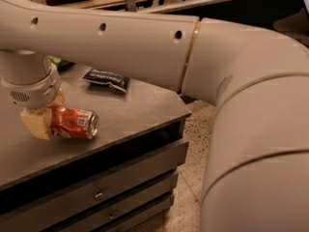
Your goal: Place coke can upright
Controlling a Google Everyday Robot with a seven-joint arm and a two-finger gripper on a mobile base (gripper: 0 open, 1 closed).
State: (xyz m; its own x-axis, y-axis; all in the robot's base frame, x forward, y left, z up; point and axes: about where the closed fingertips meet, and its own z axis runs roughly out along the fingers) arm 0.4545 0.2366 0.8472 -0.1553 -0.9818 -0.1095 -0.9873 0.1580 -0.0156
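The coke can (73, 123) is red-orange with a silver lid and is held on its side just above the dark tabletop (140, 108), lid facing right. My gripper (48, 112) hangs from the wrist at the far left, directly over the can's bottom end. One cream finger (36, 124) sits in front of the can and the other behind it, and they press against its sides. The can's bottom end is hidden by the front finger.
A dark blue chip bag (105, 79) lies flat farther back on the table. A green object (60, 62) peeks out behind the wrist. My thick arm (145, 42) spans the view above the table. Drawers (99, 195) front the table; speckled floor (193, 178) lies to the right.
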